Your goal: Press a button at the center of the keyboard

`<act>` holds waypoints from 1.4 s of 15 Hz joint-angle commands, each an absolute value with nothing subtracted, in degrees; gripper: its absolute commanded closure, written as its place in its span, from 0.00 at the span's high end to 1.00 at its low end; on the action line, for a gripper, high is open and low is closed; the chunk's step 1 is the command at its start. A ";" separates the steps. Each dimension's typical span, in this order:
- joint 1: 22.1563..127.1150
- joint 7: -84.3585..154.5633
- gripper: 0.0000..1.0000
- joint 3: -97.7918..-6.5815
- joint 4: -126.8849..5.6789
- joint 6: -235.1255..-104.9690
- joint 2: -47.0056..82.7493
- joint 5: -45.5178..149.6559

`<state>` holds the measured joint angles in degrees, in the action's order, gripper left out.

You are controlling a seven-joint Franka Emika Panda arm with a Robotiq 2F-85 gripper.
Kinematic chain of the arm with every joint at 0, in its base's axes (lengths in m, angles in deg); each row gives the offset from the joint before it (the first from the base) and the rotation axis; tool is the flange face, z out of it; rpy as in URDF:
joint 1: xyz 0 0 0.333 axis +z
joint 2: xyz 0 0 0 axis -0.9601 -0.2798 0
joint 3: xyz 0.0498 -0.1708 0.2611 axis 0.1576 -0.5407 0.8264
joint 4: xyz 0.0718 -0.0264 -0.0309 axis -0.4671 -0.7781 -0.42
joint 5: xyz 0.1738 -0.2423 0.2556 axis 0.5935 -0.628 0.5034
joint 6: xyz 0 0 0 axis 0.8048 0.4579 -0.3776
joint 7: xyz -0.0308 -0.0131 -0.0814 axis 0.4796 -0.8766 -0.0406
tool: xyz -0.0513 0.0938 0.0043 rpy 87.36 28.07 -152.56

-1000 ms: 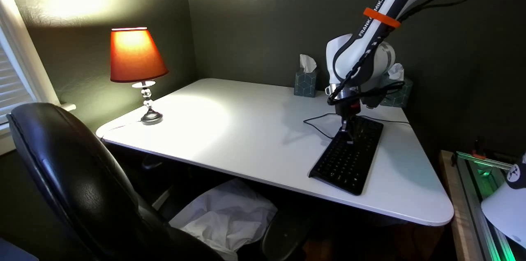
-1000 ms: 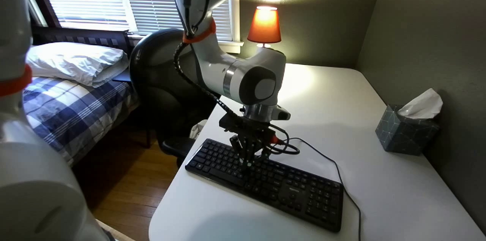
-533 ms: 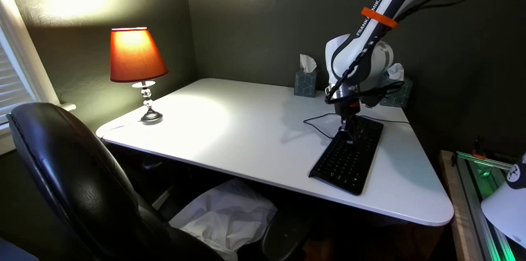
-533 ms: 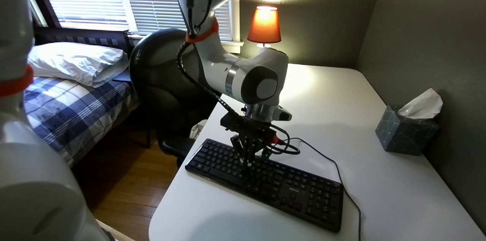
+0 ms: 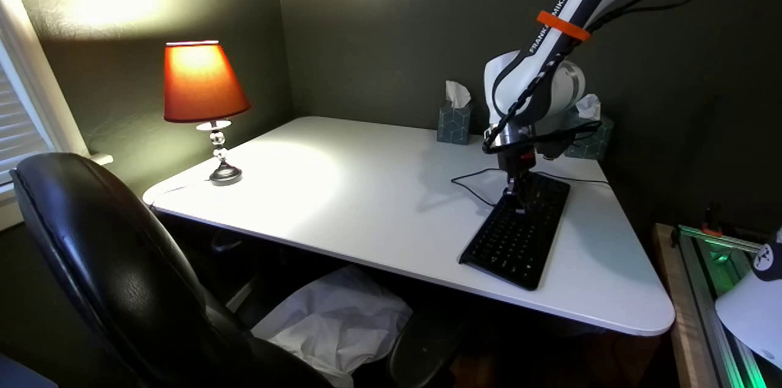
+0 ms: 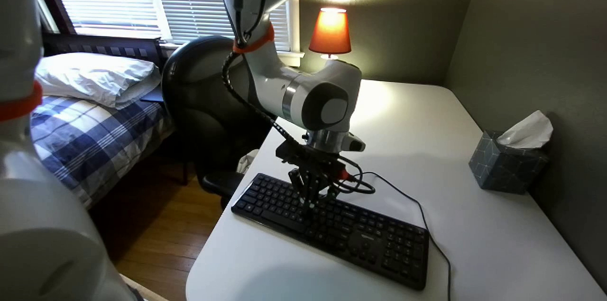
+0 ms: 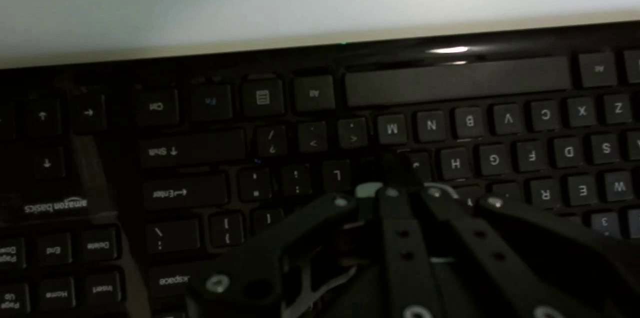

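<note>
Keyboard (image 6: pixel 339 237), black and flat, lay on a broad white table (image 5: pixel 366 192) with rounded corners, one short end near the table's edge. Off to the side, in an exterior view, was a bed (image 6: pixel 95 140) with a blue plaid cover and a white pillow (image 6: pixel 90 76). A white robot arm (image 5: pixel 537 67) with black sections and an orange band reached down over the table, and at the table stood a black chair (image 5: pixel 128 278). A lit lamp (image 5: pixel 204 85) with a red-orange shade stood on the table, well apart from the keyboard. Two tissue boxes (image 5: pixel 454 125) stood near the wall (image 5: pixel 379 40), one partly hidden by the arm. Smaller still, the dark gripper (image 6: pixel 308 206) pointed down at the letter keys (image 7: pixel 494 159), its fingers (image 7: pixel 397 210) clenched together; I could not tell whether they touched the keyboard. A thin black cable (image 6: pixel 449 282) lay just beside the keyboard. Tiniest were the pale letters (image 7: pixel 508 118), upside down in the wrist view, where the fingertips showed between the L key (image 7: pixel 336 173) and the H key (image 7: pixel 454 164).
</note>
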<state>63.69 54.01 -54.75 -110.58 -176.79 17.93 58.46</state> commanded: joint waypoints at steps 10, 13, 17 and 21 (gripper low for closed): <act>62.33 55.41 0.27 -54.36 -113.34 -176.37 23.97 59.46; 62.33 55.86 0.47 -54.60 -114.28 -176.14 26.04 59.53; 62.78 55.11 0.76 -55.04 -116.34 -175.73 29.77 58.85; 63.17 53.76 1.00 -55.53 -118.78 -175.55 34.32 58.02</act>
